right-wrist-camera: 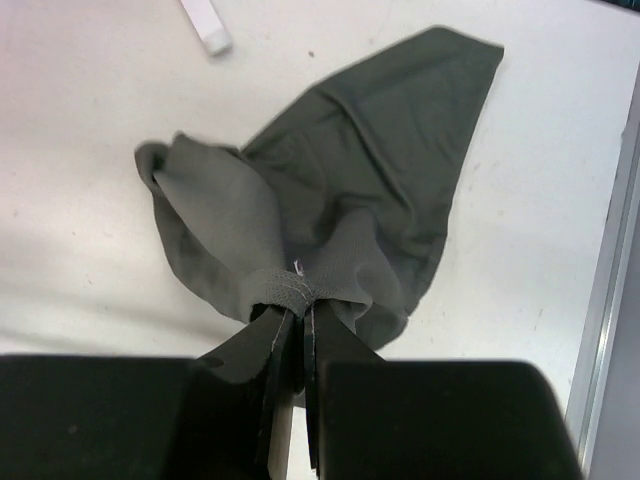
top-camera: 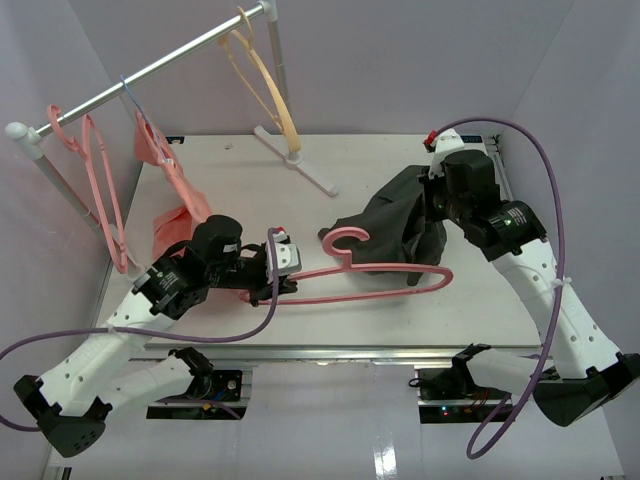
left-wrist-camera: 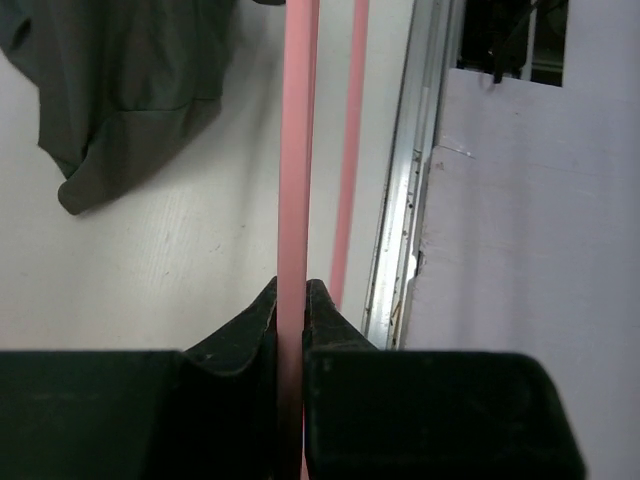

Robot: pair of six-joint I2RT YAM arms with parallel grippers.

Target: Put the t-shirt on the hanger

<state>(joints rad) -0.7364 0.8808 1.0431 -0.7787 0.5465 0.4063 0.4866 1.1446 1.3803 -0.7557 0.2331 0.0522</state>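
T-shirt (right-wrist-camera: 340,190) pinched in right end effector (right-wrist-camera: 298,312)

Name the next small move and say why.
Probably the right claw should lift its pinched shirt and draw it toward the free end of the hanger: the left claw is shut on the hanger's bar, and the shirt sits bunched by that end, not yet threaded on.

hanger (top-camera: 350,297) held over table (top-camera: 400,160) centre | t-shirt (top-camera: 395,215) at its right end | rail (top-camera: 150,70) behind-left

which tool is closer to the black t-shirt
Right. The right tool is shut on the t-shirt; the left tool clamps the hanger, apart from the cloth.
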